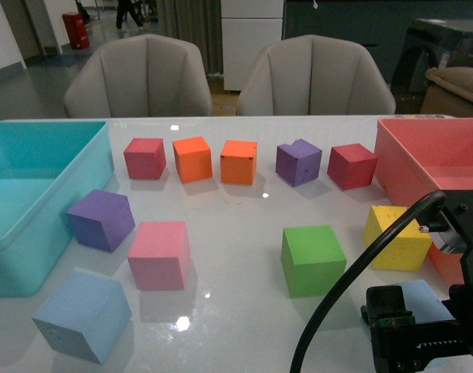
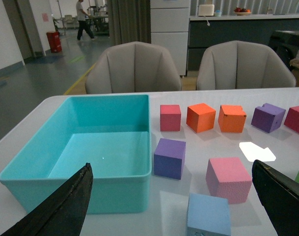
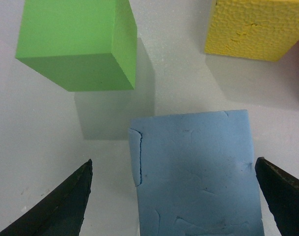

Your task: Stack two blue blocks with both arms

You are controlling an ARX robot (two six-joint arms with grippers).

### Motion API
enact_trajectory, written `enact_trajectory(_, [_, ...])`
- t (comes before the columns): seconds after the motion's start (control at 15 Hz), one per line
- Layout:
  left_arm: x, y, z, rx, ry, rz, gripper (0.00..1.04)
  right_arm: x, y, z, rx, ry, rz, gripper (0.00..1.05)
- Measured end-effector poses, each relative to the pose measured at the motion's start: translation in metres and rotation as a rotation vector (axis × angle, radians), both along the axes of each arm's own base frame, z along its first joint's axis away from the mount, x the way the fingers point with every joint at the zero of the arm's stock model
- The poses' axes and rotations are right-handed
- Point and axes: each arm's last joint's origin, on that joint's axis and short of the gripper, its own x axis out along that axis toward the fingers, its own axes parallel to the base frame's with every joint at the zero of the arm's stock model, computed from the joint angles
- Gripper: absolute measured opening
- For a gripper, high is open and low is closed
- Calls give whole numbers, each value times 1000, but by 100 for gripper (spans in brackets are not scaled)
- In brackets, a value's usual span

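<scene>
Right jaws wide apart over creased foam blue block [image 3: 198, 172]; left jaws spread, empty

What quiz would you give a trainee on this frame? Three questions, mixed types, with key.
1. Count: how many orange cubes are in the back row?
2. Pick one: with the blue block lying between its fingers, the right gripper is A) shut, B) open, C) out of view.
3. True or false: the other blue block sits on the table, outside the bin.
Key: 1) two; 2) B; 3) true.
</scene>
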Motion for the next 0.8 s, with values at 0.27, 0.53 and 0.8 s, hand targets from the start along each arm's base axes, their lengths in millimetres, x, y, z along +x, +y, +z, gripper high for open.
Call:
enact_trajectory(0.27, [0,0,0,0,0,0,98,6,2,-16,-13,37,-2,98])
enact_trajectory(0.53, [0,0,0,0,0,0,98,9,2,-27,-18,53,-2,94])
enact_trajectory(0.8, [0,0,0,0,0,0,98,-4,-2,-22,-9,51,5,47])
